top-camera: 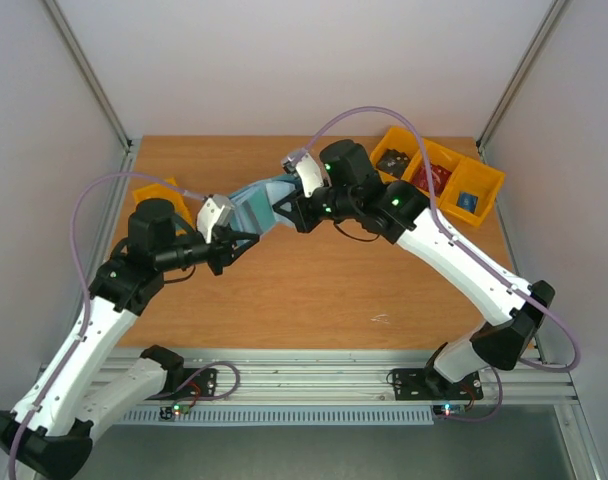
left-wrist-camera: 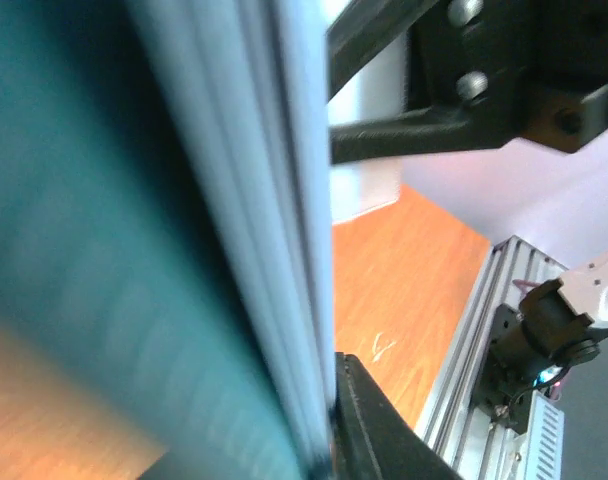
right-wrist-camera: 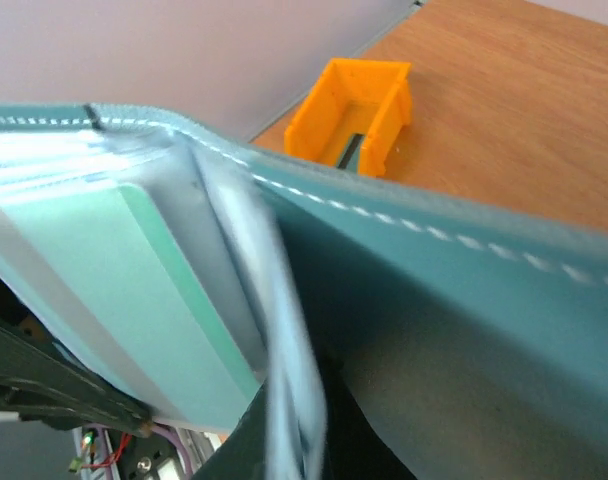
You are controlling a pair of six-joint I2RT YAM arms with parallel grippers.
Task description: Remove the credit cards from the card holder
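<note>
The teal-blue card holder (top-camera: 256, 205) hangs open above the table between my two grippers. My left gripper (top-camera: 234, 238) is slightly open at its left end; in the left wrist view the black finger (left-wrist-camera: 376, 425) presses on the pale blue lining edge (left-wrist-camera: 302, 250). My right gripper (top-camera: 284, 211) is shut on a thin pale blue inner leaf (right-wrist-camera: 289, 400) at the right end. I cannot tell whether that leaf is lining or a card. A mint-green credit card (right-wrist-camera: 134, 290) sits in a slot of the card holder (right-wrist-camera: 464, 300).
One yellow bin (top-camera: 164, 195) stands at the table's left, behind my left arm, and shows again as the yellow bin (right-wrist-camera: 354, 115) in the right wrist view. A row of yellow bins (top-camera: 439, 175) with small objects stands at the back right. The metal rail (top-camera: 314, 365) runs along the near edge.
</note>
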